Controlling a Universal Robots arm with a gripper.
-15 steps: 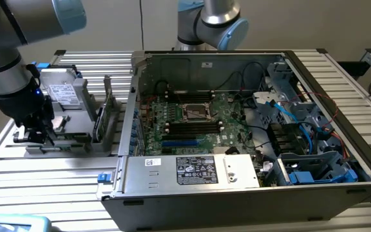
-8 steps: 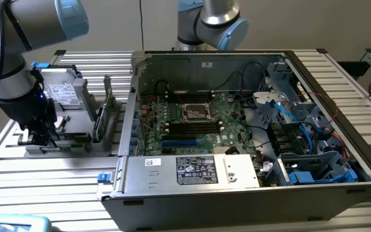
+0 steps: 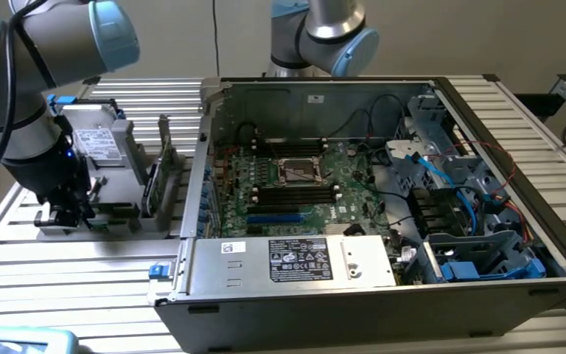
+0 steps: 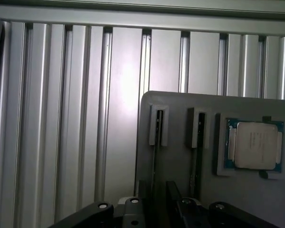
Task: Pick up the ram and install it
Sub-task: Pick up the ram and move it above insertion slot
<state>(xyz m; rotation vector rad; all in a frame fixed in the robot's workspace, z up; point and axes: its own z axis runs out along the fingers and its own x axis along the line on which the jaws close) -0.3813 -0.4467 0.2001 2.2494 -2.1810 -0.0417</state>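
Noted gripper (image 4: 156, 211) low over grey tray (image 4: 180, 102), jaws spread. Found ram (image 4: 154, 161) edgewise in tray slot, in line with jaw gap. Observed processor chip (image 4: 255, 145) alongside on tray; open computer case (image 3: 362, 310) just beside.

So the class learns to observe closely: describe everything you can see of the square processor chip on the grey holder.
The processor chip is square, with a dull silver metal lid that carries faint print. A green board edge shows around the lid. It lies flat, lid facing up, seated in a shallow framed recess of the grey holder, beside two narrow upright slots. It looks clean and whole. Only the holder touches it.
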